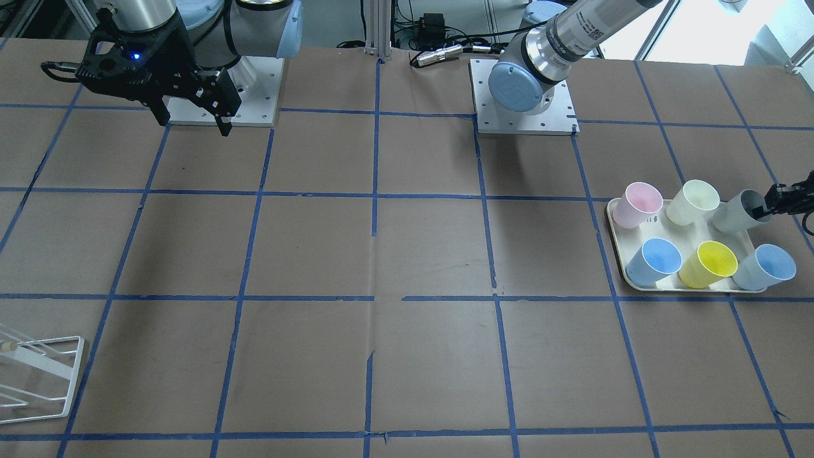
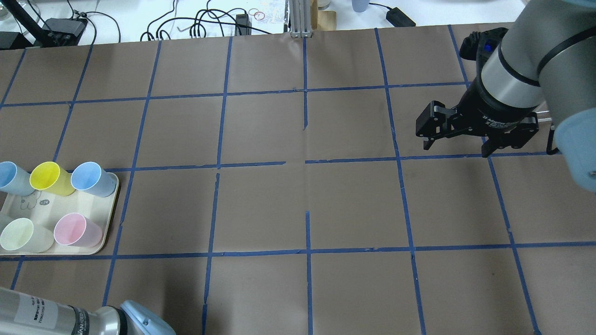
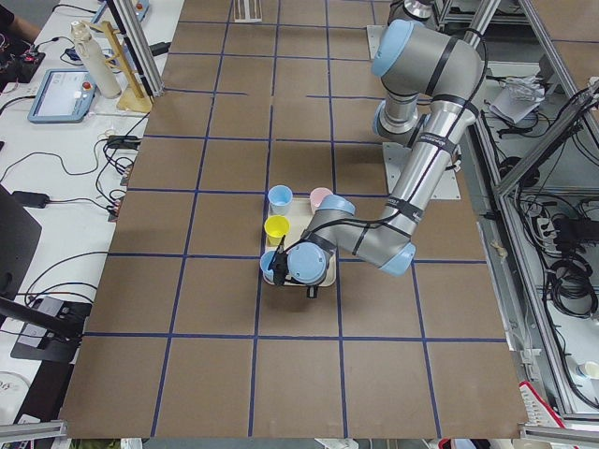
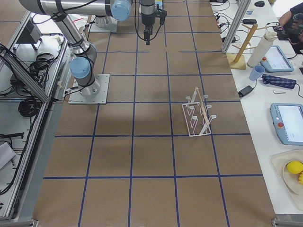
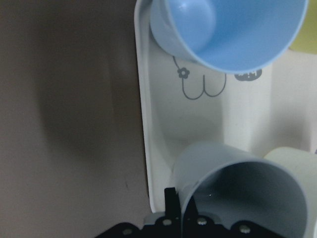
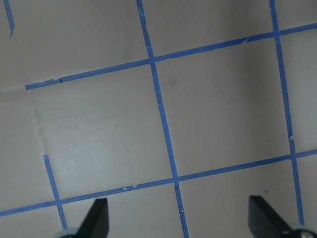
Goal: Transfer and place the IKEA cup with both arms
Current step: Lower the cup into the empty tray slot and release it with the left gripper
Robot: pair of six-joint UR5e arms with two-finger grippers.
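Note:
The pale grey IKEA cup (image 1: 734, 215) stands at the back corner of the cream tray (image 1: 615, 224) and leans outward. My left gripper (image 1: 765, 207) is shut on its rim, with one finger inside the cup and one outside. In the left wrist view the cup (image 5: 237, 191) fills the lower right, with a black finger (image 5: 171, 202) against its wall. My right gripper (image 2: 457, 142) is open and empty, and hovers over bare table far from the tray. It also shows in the front view (image 1: 194, 119) and in the right wrist view (image 6: 181, 220).
The tray also holds a pink cup (image 1: 636, 203), a pale yellow-green cup (image 1: 693, 201), a yellow cup (image 1: 709, 264) and two light blue cups (image 1: 655, 261) (image 1: 766, 267). A white wire rack (image 1: 41, 375) stands at the table's opposite end.

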